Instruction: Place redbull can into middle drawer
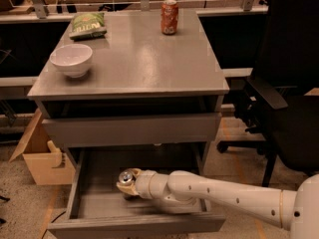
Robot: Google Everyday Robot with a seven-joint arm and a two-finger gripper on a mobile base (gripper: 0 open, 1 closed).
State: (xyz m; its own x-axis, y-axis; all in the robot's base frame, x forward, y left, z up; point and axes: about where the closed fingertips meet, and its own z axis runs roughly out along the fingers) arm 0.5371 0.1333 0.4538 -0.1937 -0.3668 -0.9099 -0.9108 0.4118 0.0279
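Observation:
The middle drawer (99,205) is pulled open at the bottom of the grey cabinet, a shallow grey tray with a plain front panel. My white arm reaches into it from the right. My gripper (128,185) is inside the drawer, left of its centre, opening around the redbull can (125,176). Only the can's shiny silver lid and a little of its body show, and the fingers cover the rest. The can is tipped far over, low over the drawer floor. I cannot tell whether it touches the floor.
On the cabinet top stand a white bowl (71,59), a green chip bag (88,25) and an orange-red soda can (169,17). The drawer above (132,128) is closed. A black office chair (289,93) stands at the right, and a cardboard box (42,158) at the left.

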